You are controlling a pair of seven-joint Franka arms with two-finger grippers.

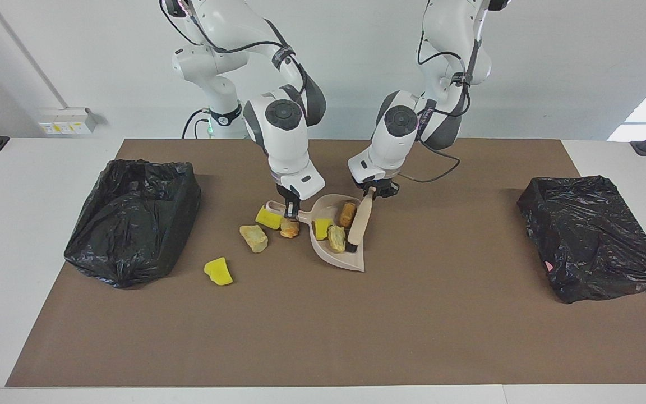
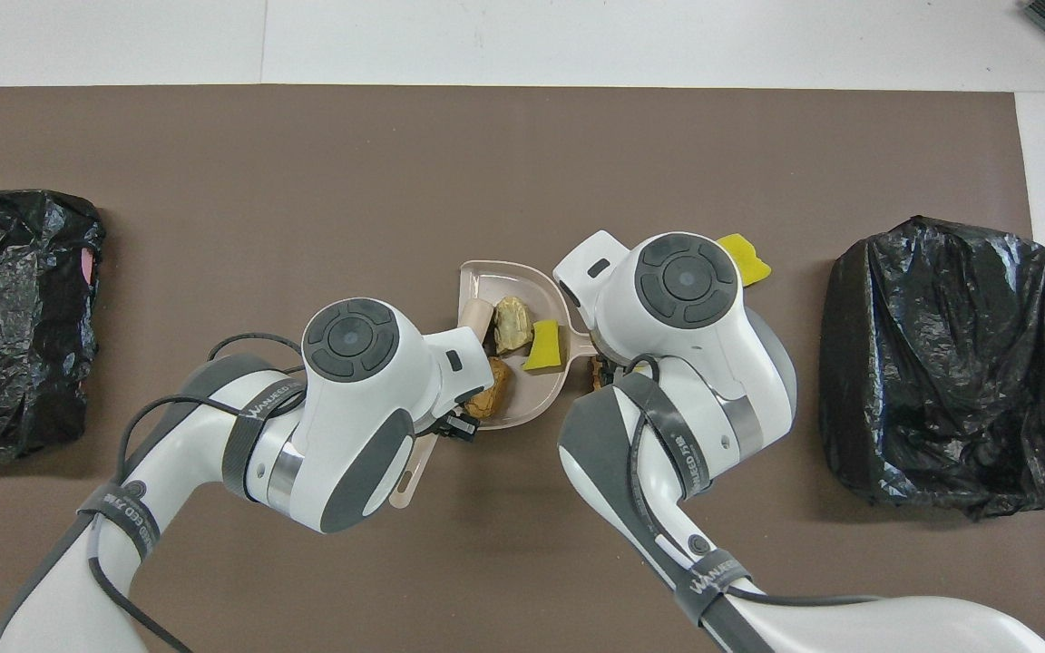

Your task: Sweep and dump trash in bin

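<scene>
A beige dustpan lies mid-table, and my right gripper is shut on its handle. My left gripper is shut on the handle of a wooden brush, whose bristles rest inside the pan. In the pan lies trash: a yellow chunk, a tan lump and a brown lump. Outside it, toward the right arm's end, lie a yellow chunk, an orange lump, a tan lump and another yellow chunk.
A bin lined with a black bag stands at the right arm's end of the brown mat. A second one stands at the left arm's end.
</scene>
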